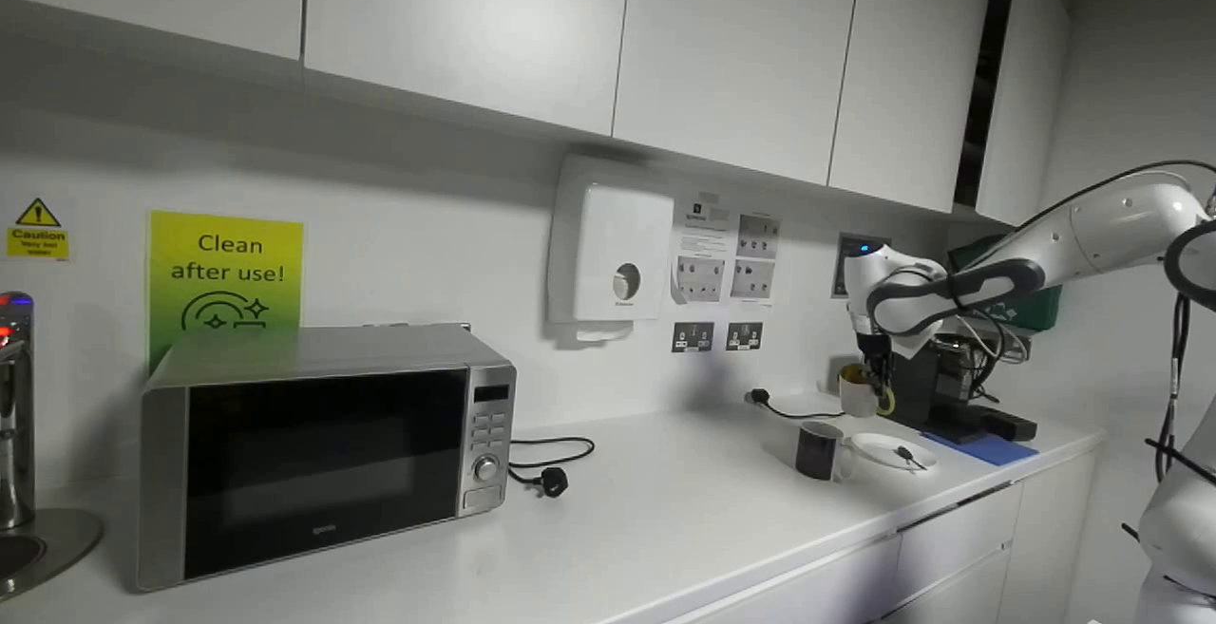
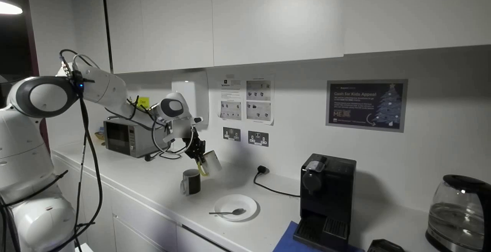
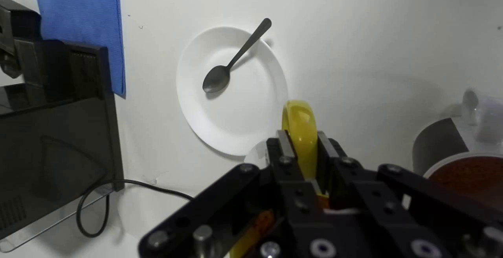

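My gripper point(image 3: 301, 145) is shut on the yellow handle point(image 3: 301, 122) of a white mug point(image 2: 213, 163) with a yellow inside. In an exterior view this mug hangs tilted, seemingly above the counter. The gripper's own parts cover most of it in the wrist view, where a yellow and orange-brown bit of the inside shows. Close by stands a dark mug point(image 2: 193, 182) with a pale handle; reddish-brown contents point(image 3: 471, 175) show in it from above. A white plate point(image 3: 265, 93) lies on the counter, bearing a dark spoon point(image 3: 217, 78) whose handle sticks out past the rim.
A black coffee machine point(image 2: 326, 194) stands by a blue cloth point(image 3: 84, 12), its cable point(image 2: 274, 190) running to a loose plug. Further along are a glass kettle point(image 2: 458, 215) and a microwave point(image 1: 323, 463). Wall cupboards point(image 1: 722, 54) overhang the counter point(image 1: 617, 529).
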Robot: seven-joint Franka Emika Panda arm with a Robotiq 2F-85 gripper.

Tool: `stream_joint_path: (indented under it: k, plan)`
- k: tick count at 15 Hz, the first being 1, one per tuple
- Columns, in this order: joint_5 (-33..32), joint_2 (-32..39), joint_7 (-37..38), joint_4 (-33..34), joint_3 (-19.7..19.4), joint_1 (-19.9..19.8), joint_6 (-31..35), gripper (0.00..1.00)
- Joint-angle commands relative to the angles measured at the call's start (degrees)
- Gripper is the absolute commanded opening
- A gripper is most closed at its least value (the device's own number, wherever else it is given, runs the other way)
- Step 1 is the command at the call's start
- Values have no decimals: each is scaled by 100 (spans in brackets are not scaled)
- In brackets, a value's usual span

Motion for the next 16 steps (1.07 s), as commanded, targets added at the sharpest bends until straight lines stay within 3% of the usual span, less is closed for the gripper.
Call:
stream_joint_path:
  k: [1, 8, 16]
  plan:
    - [-584, -439, 692, -284, 310, 61, -257, 4]
    - [-1421, -388, 1370, -306, 799, 333, -1183, 4]
    - [-1886, -291, 1652, -361, 1015, 673, -1889, 4]
